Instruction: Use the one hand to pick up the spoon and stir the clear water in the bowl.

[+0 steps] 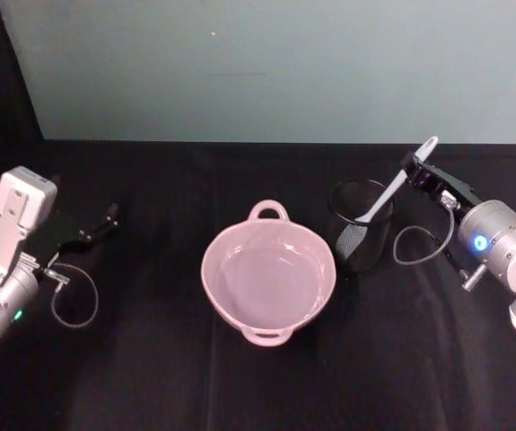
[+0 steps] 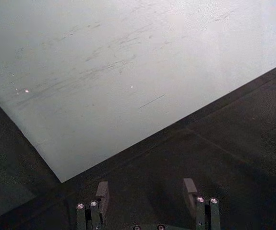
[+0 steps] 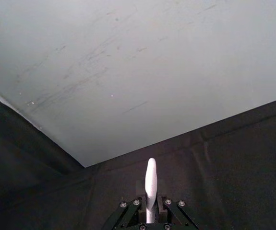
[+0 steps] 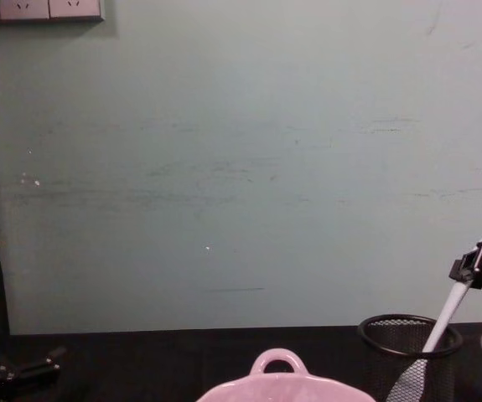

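While the white long-handled spoon is still standing with its flat blade inside the black wire-mesh cup, the black right gripper is pinching the spoon's handle close to its upper end, the jaws pressed against the handle on either side, as the right wrist view also shows. The spoon's long axis is leaning from the cup up and toward the robot's right, so the handle is running straight into the claw. The pale pink glossy ceramic bowl, holding clear water, is sitting just beside the cup on the robot's left of it, on the black cloth-covered table. Judging from this, the coming move is calling for an opening of the right gripper, with the spoon left standing in the cup. The left gripper is lying parked far to the left, well apart from the bowl, its jaws spread.
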